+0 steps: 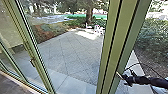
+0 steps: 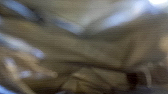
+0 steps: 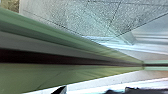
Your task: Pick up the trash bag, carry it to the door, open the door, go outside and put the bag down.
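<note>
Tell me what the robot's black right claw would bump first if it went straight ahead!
Probably the tall, green door frame: the right claw points at it from very close, though I can't tell whether they touch.

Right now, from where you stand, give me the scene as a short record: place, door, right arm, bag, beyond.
Place: at a green-framed glass doorway facing a paved yard
Door: handle on the left-hand frame; open or shut, cannot tell
Right arm: end effector at the edge of the thick green upright
Bag: possibly the blurred, shiny folds in the left wrist view
Beyond: tree trunk, shrubs
</note>
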Controlling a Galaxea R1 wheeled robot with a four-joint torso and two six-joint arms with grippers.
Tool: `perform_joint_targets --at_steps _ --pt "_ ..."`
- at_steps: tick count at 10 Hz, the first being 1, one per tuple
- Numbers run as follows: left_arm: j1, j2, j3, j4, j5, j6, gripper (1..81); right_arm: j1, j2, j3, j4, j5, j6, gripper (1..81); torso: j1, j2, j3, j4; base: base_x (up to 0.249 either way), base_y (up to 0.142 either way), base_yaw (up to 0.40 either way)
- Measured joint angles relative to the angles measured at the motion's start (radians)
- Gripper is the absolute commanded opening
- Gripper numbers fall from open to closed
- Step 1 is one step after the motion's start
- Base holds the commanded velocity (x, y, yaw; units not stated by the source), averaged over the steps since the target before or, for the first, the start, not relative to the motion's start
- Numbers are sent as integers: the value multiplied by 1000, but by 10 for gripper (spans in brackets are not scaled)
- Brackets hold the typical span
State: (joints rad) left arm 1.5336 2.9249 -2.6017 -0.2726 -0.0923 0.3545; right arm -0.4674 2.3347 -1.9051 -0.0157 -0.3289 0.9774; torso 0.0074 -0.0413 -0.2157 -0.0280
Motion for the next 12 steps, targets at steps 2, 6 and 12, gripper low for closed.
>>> perform_joint_targets --at_steps 2,6,12 --pt "0 0 0 0 1 0 10 27 2 11 -30 -117 11 811 0 0 -1 0 0 0 0" --pt "0 1 0 0 2 0 10 92 9 -16 -40 -261 8 811 0 1 -2 0 0 0 0" --pt "1 3 0 0 2 0 10 216 -28 -62 -106 -266 -81 811 0 1 -2 -3 0 0 0"
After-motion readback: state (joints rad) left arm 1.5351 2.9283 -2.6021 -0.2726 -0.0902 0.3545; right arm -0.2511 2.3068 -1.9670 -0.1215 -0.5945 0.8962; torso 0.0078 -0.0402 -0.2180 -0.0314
